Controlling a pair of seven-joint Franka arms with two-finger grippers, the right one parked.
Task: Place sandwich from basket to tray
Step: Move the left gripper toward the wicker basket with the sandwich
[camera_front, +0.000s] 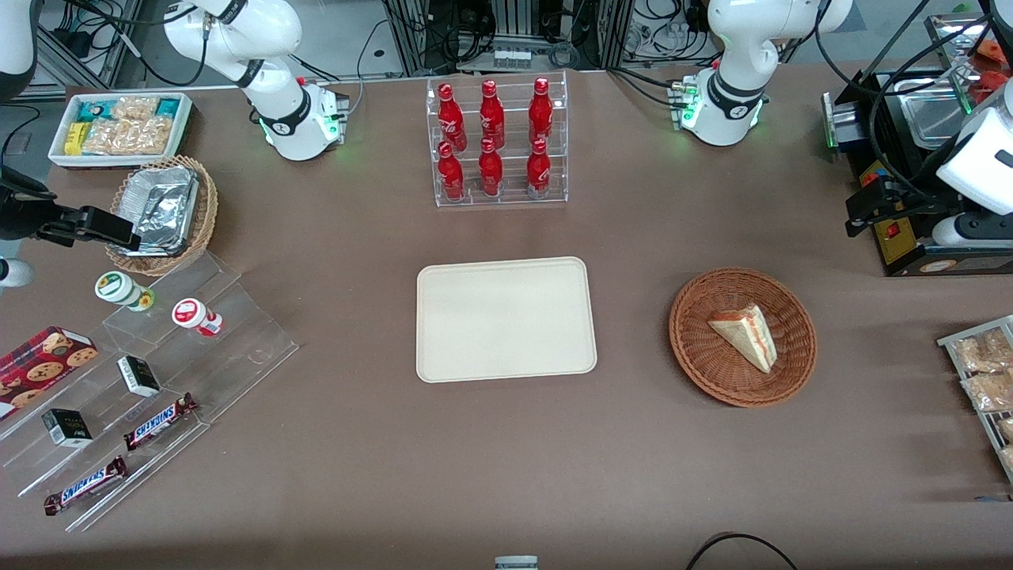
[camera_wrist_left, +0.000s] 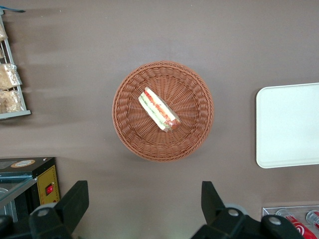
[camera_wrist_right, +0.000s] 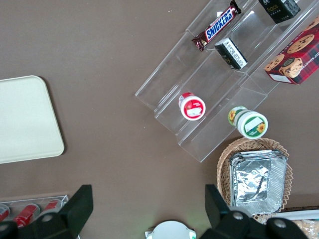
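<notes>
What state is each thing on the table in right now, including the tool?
Sandwich: lying in the basket, not gripped.
Basket: on the table, holding the sandwich.
Tray: on the table, nothing on it.
Tool: open, holding nothing, high above the table beside the basket.
Bottles: six, upright in the clear rack.
Foil trays: stacked in the lighter basket.

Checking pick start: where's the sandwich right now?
The sandwich lies in the basket, beside the tray, toward the working arm's end. The open gripper hovers high above the table, not touching.
</notes>
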